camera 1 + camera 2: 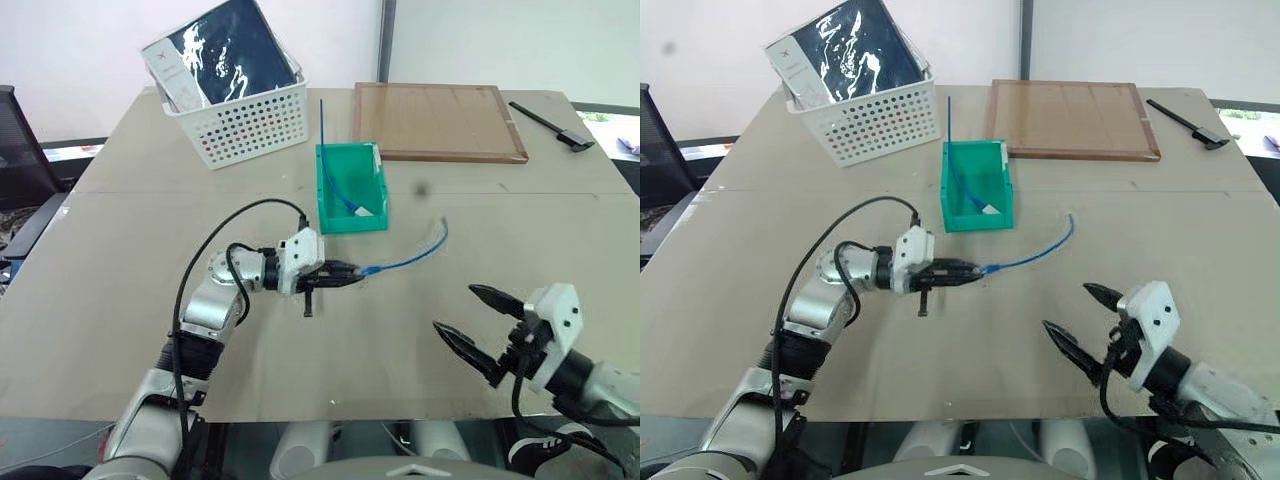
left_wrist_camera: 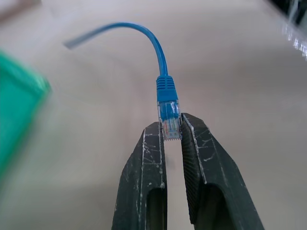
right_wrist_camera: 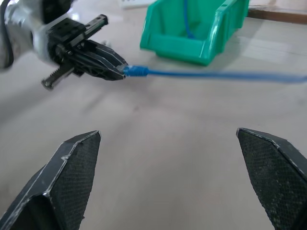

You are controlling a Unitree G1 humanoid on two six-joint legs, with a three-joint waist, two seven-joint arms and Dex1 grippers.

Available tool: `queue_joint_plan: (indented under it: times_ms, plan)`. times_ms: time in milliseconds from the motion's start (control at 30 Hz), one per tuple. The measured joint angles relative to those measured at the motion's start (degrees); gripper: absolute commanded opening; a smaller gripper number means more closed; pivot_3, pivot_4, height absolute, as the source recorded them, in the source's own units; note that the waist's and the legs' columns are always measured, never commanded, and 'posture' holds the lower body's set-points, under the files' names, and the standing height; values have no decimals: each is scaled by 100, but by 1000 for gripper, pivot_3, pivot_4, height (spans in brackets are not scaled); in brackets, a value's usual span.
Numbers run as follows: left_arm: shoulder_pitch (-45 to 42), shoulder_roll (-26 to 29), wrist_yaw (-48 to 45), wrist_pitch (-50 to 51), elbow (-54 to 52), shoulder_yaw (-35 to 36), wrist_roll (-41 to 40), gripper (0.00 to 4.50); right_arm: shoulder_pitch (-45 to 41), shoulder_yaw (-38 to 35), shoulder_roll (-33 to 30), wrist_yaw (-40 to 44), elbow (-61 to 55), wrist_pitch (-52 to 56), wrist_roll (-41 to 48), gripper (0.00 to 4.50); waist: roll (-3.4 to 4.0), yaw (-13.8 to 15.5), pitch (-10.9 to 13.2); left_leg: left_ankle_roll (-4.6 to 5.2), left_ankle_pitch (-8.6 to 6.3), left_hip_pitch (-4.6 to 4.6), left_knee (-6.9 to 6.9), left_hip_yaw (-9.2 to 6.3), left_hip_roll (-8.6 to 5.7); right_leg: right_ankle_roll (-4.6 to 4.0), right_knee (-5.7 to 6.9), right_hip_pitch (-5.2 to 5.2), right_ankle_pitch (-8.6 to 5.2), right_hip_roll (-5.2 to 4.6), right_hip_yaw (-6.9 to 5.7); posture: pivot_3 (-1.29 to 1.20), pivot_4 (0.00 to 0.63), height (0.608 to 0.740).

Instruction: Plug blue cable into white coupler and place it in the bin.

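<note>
Tan table — blue cable trails right, plug in left hand.

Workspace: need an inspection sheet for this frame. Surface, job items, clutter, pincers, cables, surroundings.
Surface: beige table, a seam running across it.
Job's things: blue cable curves over the table, its clear plug clamped in the left pincer. Teal bin sits mid-table and already holds another blue cable with a white end piece. White coupler: not identifiable.
Clutter: white perforated basket with dark packaged items; wooden board; black tool at the far right edge.
Pincers: left pincer shut on the plug; right pincer open, holding nothing.
Cables: black robot cable loops over the left arm.
Surroundings: white wall; black chair at left.
</note>
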Motion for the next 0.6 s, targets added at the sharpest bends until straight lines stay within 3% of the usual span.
queue_joint_plan:
  times_ms: [100,200,400,600]
  plan:
    - [-5,-246,294,-223,-228,69,-45,0,-601,149,652,-984,211,415,815,3692,1,-10,0,0,0,1,0,4,-2,0,0,0,0,2,5,0,150,740]
    - [-13,-430,593,-603,-239,86,72,0,-1176,296,1080,-1699,389,502,1385,2298,2,-11,0,0,0,1,0,4,-4,0,0,-2,1,4,5,0,150,740]
    - [-173,-629,1074,-1307,-97,136,422,0,-2050,463,1556,-2726,929,440,2183,2298,3,-9,0,1,1,-1,-1,2,-11,1,1,-3,1,6,5,0,150,740]
    - [-313,-871,1316,-1637,4,53,593,0,-2709,725,1760,-3067,1458,316,2490,2298,3,-55,0,1,1,1,-1,3,-13,1,4,-3,2,8,6,0,150,740]
